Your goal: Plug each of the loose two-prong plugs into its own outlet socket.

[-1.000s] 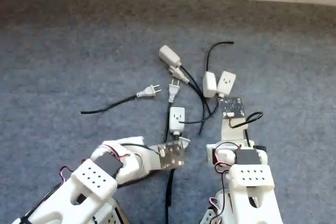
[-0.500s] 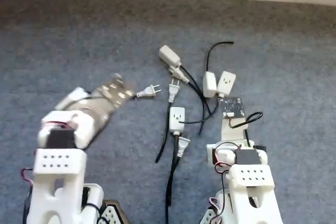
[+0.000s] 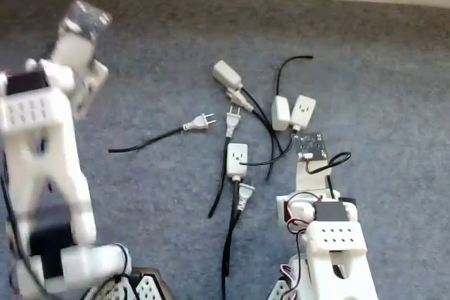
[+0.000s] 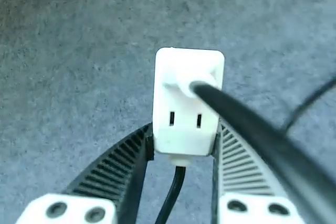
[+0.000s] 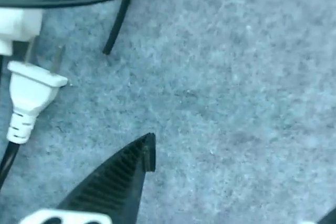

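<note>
Grey carpet (image 4: pixel 68 51), white outlet socket (image 4: pixel 185 129)

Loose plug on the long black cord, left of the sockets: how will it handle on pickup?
The plug looks small and moulded, so probably light and rigid enough to pinch. Its cord lies in a loose curve on the carpet, so it likely flops and drags behind. The flat body probably won't roll, though cord pull could twist it.

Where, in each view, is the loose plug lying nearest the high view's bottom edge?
High view: plug just below centre, under the middle socket.
Right wrist view: plug near the picture's edge, prongs toward the middle socket.
Left wrist view: fingers flank a lone socket instead.
Shared landmark: the middle socket its prongs face.
</note>
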Action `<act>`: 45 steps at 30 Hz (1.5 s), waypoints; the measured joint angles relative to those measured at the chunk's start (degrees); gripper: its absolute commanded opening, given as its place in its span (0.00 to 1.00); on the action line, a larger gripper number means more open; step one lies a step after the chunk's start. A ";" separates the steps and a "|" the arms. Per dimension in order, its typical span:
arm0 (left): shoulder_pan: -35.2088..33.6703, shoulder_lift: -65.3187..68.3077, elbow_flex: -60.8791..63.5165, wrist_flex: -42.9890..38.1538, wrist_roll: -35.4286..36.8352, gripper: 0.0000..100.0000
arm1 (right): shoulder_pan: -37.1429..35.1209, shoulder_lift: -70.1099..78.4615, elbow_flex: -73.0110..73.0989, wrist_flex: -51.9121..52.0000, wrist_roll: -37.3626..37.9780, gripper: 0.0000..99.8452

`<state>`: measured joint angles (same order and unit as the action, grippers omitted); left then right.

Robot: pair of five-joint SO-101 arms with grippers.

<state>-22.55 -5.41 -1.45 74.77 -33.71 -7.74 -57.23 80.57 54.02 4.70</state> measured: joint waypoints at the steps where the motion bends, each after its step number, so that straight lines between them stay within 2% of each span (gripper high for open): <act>1: -0.70 4.92 -5.54 0.97 0.00 0.11 | 0.00 0.00 0.00 -0.97 0.00 0.50; 7: -2.55 32.97 -38.24 10.02 0.00 0.11 | 0.00 -0.09 0.00 -2.11 1.49 0.50; 13: -2.55 53.10 -63.12 13.10 1.05 0.12 | 0.00 -0.09 0.00 -2.11 2.11 0.50; 15: -2.55 58.29 -68.66 13.98 2.02 0.18 | 0.00 -0.09 0.00 -2.11 2.11 0.50; 19: -2.81 64.88 -78.15 16.79 2.55 0.37 | 0.00 -0.09 0.00 -2.11 2.11 0.50; 21: -3.25 66.29 -82.73 18.99 2.64 0.38 | 0.00 -0.09 0.00 -2.11 2.11 0.50; 24: -3.34 67.60 -86.68 21.19 2.64 0.34 | 0.00 -0.09 0.00 -2.11 2.11 0.50; 37: -5.01 68.75 -89.14 25.67 2.64 0.33 | 0.00 -0.09 0.00 -2.11 2.20 0.50; 42: -2.81 67.43 -89.49 26.20 6.24 0.33 | 0.00 -0.09 0.00 -2.11 2.20 0.50; 45: 0.26 62.33 -87.12 26.20 6.77 0.33 | 0.00 -0.09 0.00 -1.76 2.20 0.50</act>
<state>-22.29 56.92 -88.57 100.97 -26.95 -7.74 -57.32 80.57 52.26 6.90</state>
